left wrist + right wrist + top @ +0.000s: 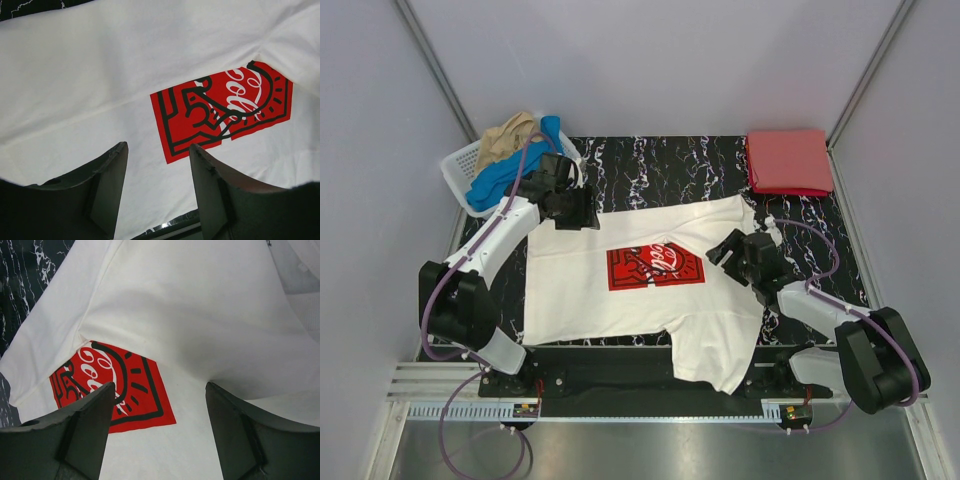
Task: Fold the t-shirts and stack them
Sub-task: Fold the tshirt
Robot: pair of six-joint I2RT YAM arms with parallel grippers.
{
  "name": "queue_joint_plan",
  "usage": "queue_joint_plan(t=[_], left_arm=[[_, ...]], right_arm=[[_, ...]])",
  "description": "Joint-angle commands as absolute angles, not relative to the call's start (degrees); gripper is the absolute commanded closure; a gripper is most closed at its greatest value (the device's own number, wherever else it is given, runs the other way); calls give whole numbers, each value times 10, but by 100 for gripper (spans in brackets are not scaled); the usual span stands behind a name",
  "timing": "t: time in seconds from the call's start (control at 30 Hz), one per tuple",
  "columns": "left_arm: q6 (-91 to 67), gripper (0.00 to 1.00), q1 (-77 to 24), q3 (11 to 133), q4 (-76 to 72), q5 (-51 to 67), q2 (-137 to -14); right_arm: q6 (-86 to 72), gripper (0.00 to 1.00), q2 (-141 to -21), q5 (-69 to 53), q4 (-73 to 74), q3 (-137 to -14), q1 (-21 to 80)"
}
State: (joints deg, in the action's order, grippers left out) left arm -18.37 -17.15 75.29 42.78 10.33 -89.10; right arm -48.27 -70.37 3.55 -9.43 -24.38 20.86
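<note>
The white t-shirt (580, 290) lies spread at the table's (660, 165) centre. Only the overhead view shows the folded red t-shirt (790, 160) at 1 o'clock and the basket (458, 165) at 10 o'clock, holding a blue t-shirt (500, 182) and a tan t-shirt (510, 135). Only the wrist views show the left end effector (158, 150) and right end effector (160, 387) released, empty, over white cloth.

Same build both sides: left arm (500, 235) and right arm (810, 305) in glossy white link shells with chunky black round joints. Thin lilac cables (438, 285) looped along each. Matte black left gripper (584, 213) and right gripper (722, 250), wedge-shaped fingers (107, 187) with bevelled edges. Black base rail (620, 372) underneath.
</note>
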Motion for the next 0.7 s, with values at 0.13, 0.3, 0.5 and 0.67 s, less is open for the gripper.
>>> queue_joint_plan(t=[0.13, 0.3, 0.5, 0.67], left_arm=[[-175, 43, -171, 766, 409, 104, -875], [-176, 43, -170, 769, 409, 105, -875], [-175, 43, -168, 772, 409, 104, -879], [-175, 43, -166, 772, 409, 103, -876]], right_arm=[[-475, 20, -719, 81, -96, -255, 219], [-493, 20, -689, 127, -92, -227, 221], [-498, 19, -678, 140, -116, -207, 222], [-498, 19, -708, 131, -198, -188, 222]])
